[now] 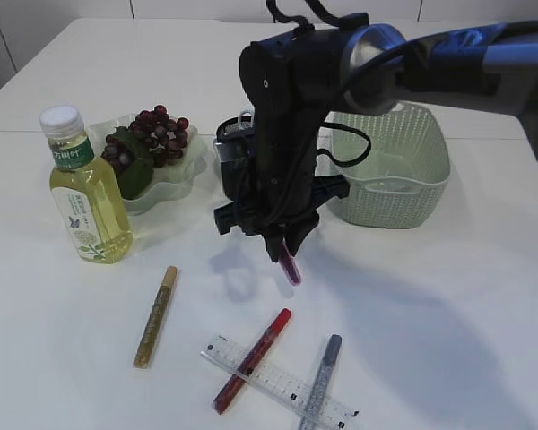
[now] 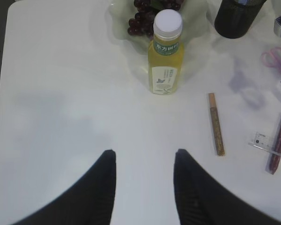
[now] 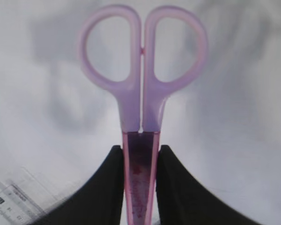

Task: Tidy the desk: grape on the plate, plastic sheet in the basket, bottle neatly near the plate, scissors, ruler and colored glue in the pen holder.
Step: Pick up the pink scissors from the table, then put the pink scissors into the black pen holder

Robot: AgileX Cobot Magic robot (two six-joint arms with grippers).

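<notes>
The right tool (image 3: 139, 187) pinches the scissors (image 3: 141, 108) by the sheathed blades, tip hanging down above the worktop (image 1: 448, 296), with the pen holder (image 1: 233, 157) just behind toward the far edge. The left tool (image 2: 144, 161) is spread, empty.

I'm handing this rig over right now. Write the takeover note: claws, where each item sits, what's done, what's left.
Right claw: shut on the scissors, held above the table, tip away from the claw.
Left claw: open, holding nothing, hovering over bare table.
Done: grapes on the plate; bottle upright beside the plate.
Left: scissors into the black pen holder; then the ruler and the gold, red and silver glue sticks, the last two lying across the ruler.
Basket: whether the plastic sheet is inside cannot be told.
</notes>
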